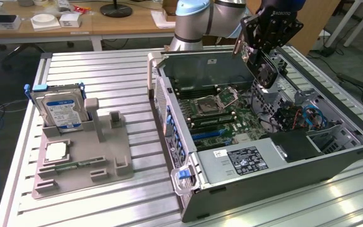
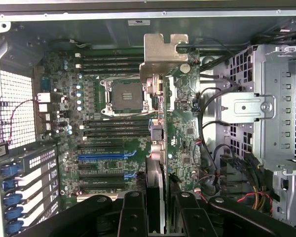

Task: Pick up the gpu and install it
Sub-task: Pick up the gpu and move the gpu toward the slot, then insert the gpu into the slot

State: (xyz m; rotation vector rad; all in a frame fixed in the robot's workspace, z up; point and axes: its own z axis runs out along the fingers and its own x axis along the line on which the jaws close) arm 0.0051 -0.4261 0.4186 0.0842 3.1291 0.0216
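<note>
End effector clamped on the graphics card, above the far end of the open computer case.
Card hangs clear of the motherboard; advise squaring its edge to an expansion slot, metal bracket toward the case wall, then a straight descent avoiding cables.

I'm on the slatted metal table: grey parts tray sits flat twd the exterior view's left, open PC case lies just beside it, small gap btwn.
</note>
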